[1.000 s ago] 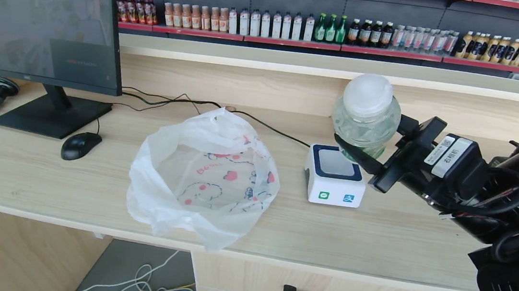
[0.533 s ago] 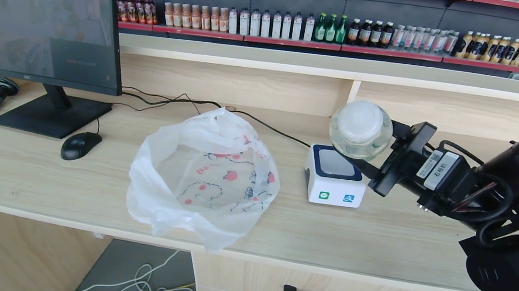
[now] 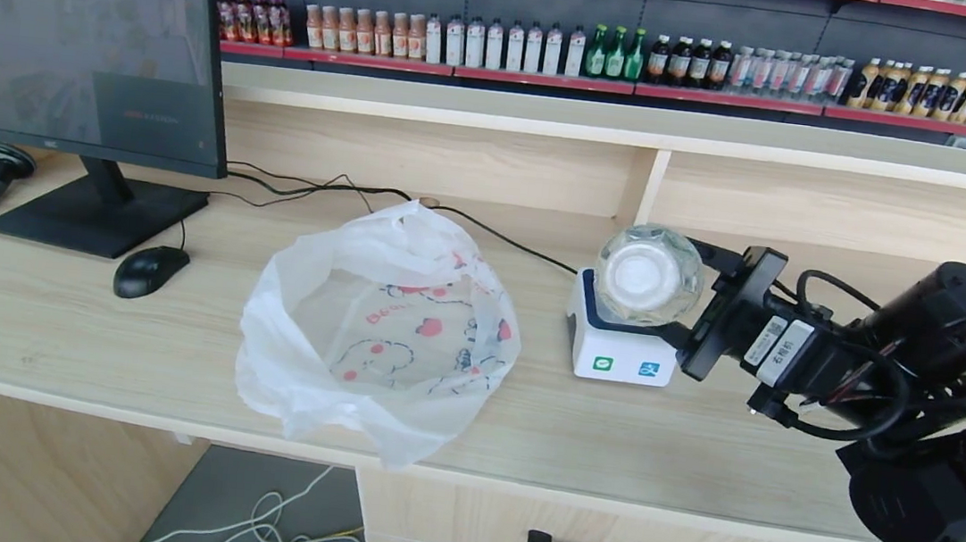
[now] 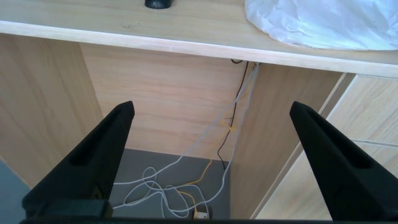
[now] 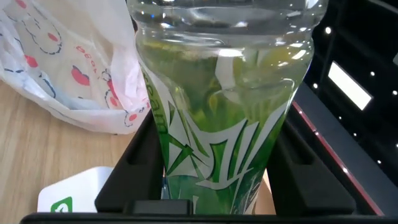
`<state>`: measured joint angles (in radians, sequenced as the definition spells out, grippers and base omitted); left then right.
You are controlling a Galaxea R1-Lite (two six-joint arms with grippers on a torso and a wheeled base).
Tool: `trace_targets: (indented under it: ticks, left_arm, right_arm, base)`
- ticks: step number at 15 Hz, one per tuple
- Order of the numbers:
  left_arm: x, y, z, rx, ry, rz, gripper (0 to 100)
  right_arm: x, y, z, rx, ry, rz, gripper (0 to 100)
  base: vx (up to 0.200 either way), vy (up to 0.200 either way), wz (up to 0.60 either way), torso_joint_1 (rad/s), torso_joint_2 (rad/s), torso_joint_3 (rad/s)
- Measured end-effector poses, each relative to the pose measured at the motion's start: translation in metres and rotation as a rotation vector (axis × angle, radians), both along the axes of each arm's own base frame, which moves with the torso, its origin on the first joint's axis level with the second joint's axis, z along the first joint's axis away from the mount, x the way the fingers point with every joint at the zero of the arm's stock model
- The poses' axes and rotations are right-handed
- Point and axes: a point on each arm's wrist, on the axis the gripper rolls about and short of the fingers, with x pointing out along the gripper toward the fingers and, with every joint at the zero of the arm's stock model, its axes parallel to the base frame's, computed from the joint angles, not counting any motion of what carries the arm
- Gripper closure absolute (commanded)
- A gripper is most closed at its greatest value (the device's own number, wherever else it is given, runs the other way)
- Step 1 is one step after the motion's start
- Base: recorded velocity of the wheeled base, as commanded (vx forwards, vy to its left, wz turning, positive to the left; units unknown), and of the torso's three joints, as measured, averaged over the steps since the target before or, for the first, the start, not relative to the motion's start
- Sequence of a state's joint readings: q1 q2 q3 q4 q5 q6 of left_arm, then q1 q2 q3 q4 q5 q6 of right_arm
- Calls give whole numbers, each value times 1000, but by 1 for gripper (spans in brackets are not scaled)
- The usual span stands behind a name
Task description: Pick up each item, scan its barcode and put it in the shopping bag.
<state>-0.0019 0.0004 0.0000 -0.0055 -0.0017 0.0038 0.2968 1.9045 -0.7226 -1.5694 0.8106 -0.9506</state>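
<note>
Centre right, my right gripper [image 3: 677, 288] pinches a bottle [image 3: 644, 274] over the scanner [image 3: 617, 364]; my left gripper [image 4: 211, 149] hangs spread wide.

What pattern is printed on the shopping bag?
The shopping bag is white plastic with red hearts and outlined cartoon figures, clearest in the head view.

Black right arm [image 3: 946, 311] — white labels, looped black cables, black jaws.

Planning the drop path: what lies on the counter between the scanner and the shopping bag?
Head view: bare counter between shopping bag and scanner; a black cable reaches the scanner farther back.
</note>
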Motion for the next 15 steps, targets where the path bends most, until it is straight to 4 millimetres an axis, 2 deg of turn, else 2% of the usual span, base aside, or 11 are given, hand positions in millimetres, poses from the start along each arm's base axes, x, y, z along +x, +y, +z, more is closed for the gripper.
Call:
trace_targets:
  ticks: [5, 15]
  left_arm:
    - [0, 0, 0, -1, 0, 0, 0]
    - [0, 0, 0, 0, 0, 0, 0]
  right_arm:
    - [13, -14, 2, -30, -34, 29, 100]
    - [18, -21, 0, -9, 5, 1, 100]
  base:
    - [0, 0, 0, 0, 0, 0]
    - [0, 0, 0, 0, 0, 0]
